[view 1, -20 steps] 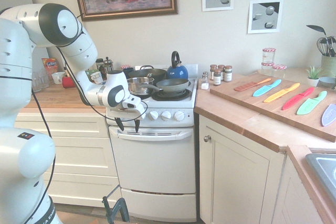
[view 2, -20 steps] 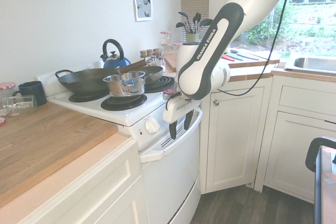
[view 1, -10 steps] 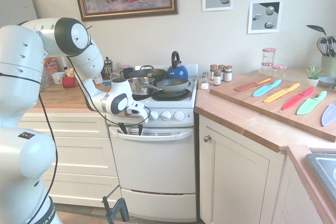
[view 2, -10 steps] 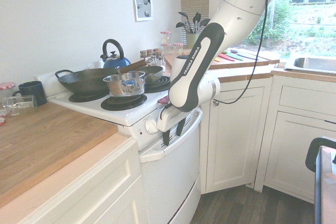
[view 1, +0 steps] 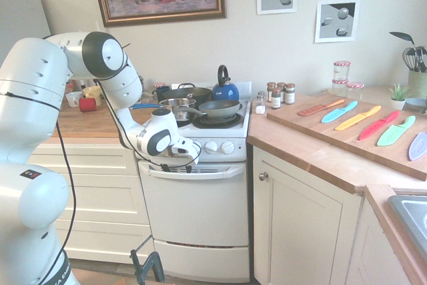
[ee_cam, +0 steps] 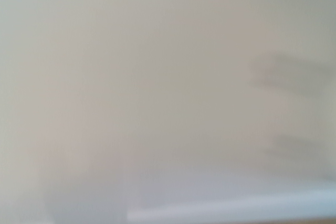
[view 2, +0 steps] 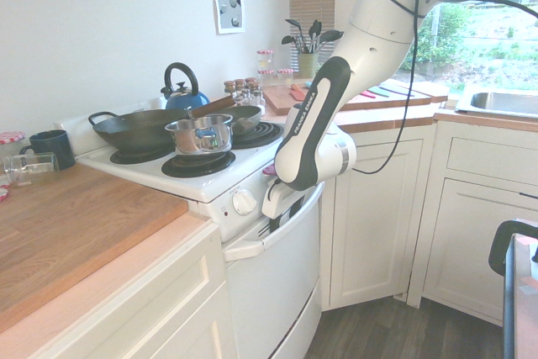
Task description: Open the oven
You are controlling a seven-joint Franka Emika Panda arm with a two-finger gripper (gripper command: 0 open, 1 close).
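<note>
The oven (view 1: 197, 215) is a small white range between cream cabinets, and its drop-down door is closed. Its wide bar handle (view 1: 217, 171) runs across the top of the door, below the white knobs (view 1: 211, 146). My gripper (view 1: 175, 167) is at the left part of the handle, pointing down, open, with its dark fingertips (view 1: 189, 168) dipping into the gap by the bar. From the other side, the gripper (view 2: 275, 223) sits right at the handle (view 2: 290, 216) of the oven (view 2: 269, 292). The wrist view shows only a blurred white surface.
On the burners stand a steel pot (view 1: 176, 107), a dark pan (view 1: 219, 107), a wok (view 2: 139, 129) and a blue kettle (view 1: 225, 89). Spice jars (view 1: 280, 93) and a board with coloured knives (view 1: 360, 119) sit on the right counter. A cabinet door with a round knob (view 1: 263, 176) adjoins the oven.
The arm has swung right and lowered. The gripper went from hanging in front of the knobs to sitting at the door handle, fingers still apart. The door has not moved.
</note>
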